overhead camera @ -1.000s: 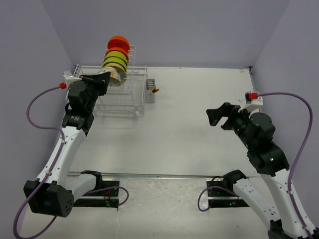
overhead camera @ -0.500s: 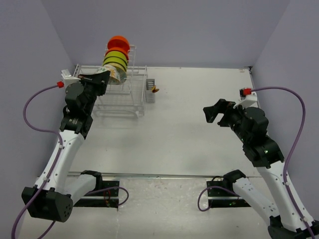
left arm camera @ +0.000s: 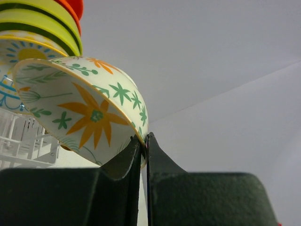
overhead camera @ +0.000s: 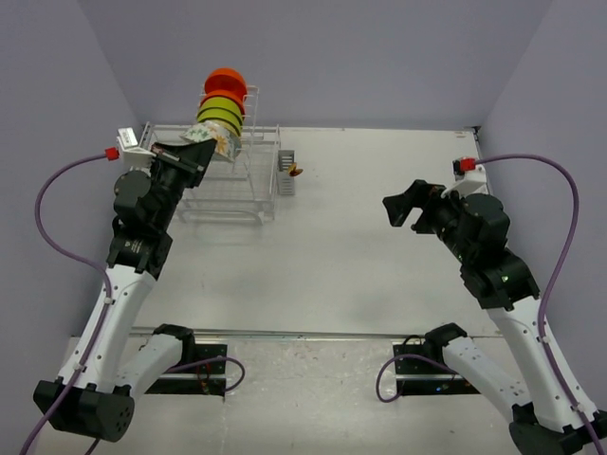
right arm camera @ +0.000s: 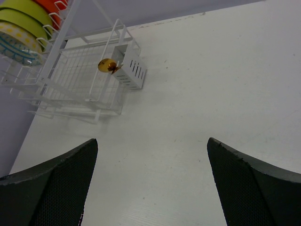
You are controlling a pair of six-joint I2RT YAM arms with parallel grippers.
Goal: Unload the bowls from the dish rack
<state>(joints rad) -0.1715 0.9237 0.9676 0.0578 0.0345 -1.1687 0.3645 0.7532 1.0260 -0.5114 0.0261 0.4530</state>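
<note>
Lilac walls (overhead camera: 379, 57) enclose a white desk (overhead camera: 379, 256): left pincer (left arm camera: 145, 139) clenched on the rim of the flowered bowl (left arm camera: 89, 113), tilted at the dish rack's (overhead camera: 232, 190) upright tier below the lime-green bowl (overhead camera: 220, 112) and orange-red bowl (overhead camera: 226, 80); right pincer (overhead camera: 403, 210) spread, empty; extraction in hand, next requiring a lift clear of the wires.

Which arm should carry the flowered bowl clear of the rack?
Left. The left gripper is shut on the flowered bowl by its rim at the rack. The right gripper hangs open over the table, well away from it.
</note>
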